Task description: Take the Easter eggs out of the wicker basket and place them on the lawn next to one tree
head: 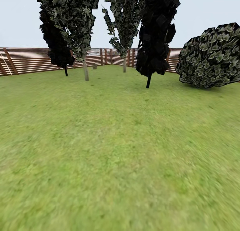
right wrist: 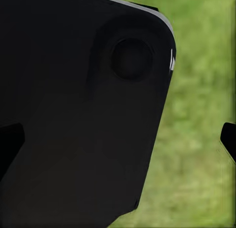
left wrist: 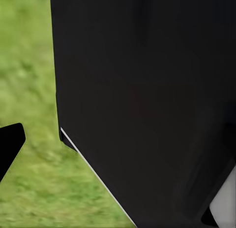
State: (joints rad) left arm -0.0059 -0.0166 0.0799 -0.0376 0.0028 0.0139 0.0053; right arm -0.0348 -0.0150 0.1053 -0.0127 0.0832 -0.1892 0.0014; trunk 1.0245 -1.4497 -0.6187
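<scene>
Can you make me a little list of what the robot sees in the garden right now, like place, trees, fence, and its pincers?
place: mottled green grass lawn under a pale sky
trees: two with straight pale grey-beige trunks and dark leaf-flecked foliage; two narrow near-black ones
bush: big round dark-green leafy bush at the right
fence: brown horizontal-slat wooden fence along the back
eggs and basket: small brown basket far off near the back fence, between the two pale trunks; eggs not to be seen from here
wrist views: grass behind large black robot parts
pincers: dark finger tips at picture edges; open or shut cannot be told
</scene>
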